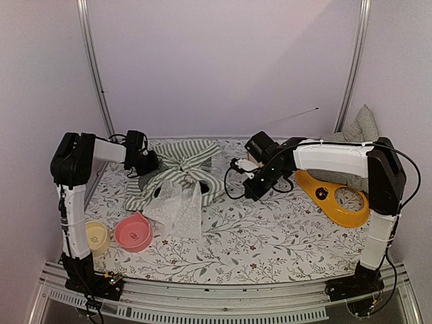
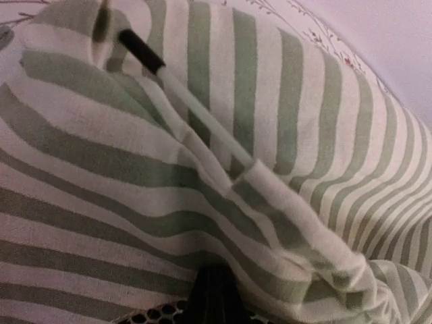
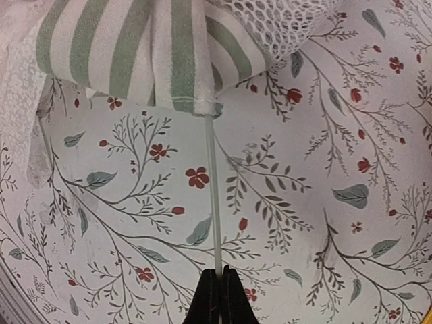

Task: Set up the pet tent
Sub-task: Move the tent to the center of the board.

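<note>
The pet tent [image 1: 181, 169], green-and-white striped, lies collapsed on the floral mat [image 1: 270, 236] at the back left. Its white lace curtain [image 1: 179, 210] spills toward the front. My left gripper [image 1: 146, 163] is at the tent's left edge. In the left wrist view its fingers [image 2: 214, 297] form one dark wedge tucked into the striped fabric [image 2: 101, 169], beside a white pole with a black tip [image 2: 202, 121]. My right gripper [image 1: 237, 167] is to the right of the tent, shut [image 3: 219, 273] on a thin white pole [image 3: 212, 196] that runs into the tent's striped sleeve [image 3: 175, 61].
A pink bowl [image 1: 133, 231] and a pale yellow bowl [image 1: 96, 237] stand at the front left. A yellow tray-like item [image 1: 337, 197] lies at the right under my right arm. A checked cushion [image 1: 359, 129] leans in the back right corner. White walls enclose the mat.
</note>
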`<action>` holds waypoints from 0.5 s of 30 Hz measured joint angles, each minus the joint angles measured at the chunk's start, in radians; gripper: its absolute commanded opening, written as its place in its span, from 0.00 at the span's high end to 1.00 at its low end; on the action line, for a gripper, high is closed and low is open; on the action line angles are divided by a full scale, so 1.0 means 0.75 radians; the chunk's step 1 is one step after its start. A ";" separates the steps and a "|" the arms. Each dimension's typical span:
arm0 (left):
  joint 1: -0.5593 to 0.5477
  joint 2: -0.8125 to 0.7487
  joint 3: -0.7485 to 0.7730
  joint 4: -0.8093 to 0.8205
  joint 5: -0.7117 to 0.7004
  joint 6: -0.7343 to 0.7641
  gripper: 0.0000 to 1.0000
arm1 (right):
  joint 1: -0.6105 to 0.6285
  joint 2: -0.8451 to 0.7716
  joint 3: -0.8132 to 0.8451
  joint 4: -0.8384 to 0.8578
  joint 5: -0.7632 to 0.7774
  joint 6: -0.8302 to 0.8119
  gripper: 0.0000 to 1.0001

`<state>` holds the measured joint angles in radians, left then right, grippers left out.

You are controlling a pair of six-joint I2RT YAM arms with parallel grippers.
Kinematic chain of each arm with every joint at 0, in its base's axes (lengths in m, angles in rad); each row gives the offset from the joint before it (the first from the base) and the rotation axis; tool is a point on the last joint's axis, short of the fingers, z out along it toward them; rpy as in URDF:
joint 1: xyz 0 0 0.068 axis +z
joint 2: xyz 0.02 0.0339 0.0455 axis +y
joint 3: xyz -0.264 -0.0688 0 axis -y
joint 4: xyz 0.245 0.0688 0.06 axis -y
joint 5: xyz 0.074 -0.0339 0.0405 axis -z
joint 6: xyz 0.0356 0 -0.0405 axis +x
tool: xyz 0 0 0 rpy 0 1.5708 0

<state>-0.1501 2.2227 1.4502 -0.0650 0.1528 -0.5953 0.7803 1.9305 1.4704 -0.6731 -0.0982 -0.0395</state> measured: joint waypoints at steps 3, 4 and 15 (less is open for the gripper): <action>-0.040 -0.054 -0.096 0.038 0.016 -0.035 1.00 | -0.048 -0.073 -0.015 -0.012 0.042 -0.013 1.00; -0.061 -0.071 -0.128 0.057 0.021 -0.047 1.00 | -0.055 -0.086 -0.015 -0.017 0.046 -0.017 0.98; -0.212 -0.251 -0.322 0.125 0.071 -0.115 1.00 | 0.076 -0.219 0.016 -0.096 -0.027 -0.041 0.29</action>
<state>-0.3088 2.0346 1.2087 0.0288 0.2058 -0.6815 0.8375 1.7664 1.4826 -0.7448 -0.1188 -0.0700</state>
